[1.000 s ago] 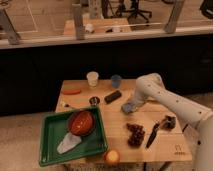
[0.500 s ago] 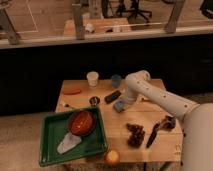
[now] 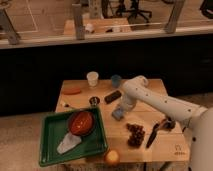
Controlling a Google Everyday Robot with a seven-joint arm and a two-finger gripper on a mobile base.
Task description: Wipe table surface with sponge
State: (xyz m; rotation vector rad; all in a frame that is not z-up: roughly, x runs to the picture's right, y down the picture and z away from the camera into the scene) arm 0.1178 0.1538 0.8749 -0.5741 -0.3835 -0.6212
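Observation:
The sponge [image 3: 118,114], a small pale grey-blue block, lies on the light wooden table surface [image 3: 117,137] near its middle. It sits just right of the green tray's corner. My gripper [image 3: 121,108] points down onto it from the right and is shut on the sponge, pressing it to the wood. The white arm [image 3: 155,100] reaches in from the right edge across the table's back half.
A green tray [image 3: 50,150] at the front left holds a red bowl [image 3: 81,122] and a white cloth [image 3: 67,144]. Behind the sponge are a black bar [image 3: 112,96], dark blue cup [image 3: 116,80], white cup [image 3: 92,78] and small can [image 3: 94,101]. Grapes [image 3: 135,134], a black utensil [image 3: 152,135] and an orange [image 3: 112,157] lie in front.
The gripper has moved left and then toward the table's front with the sponge, from beside the black bar to near the tray's corner.

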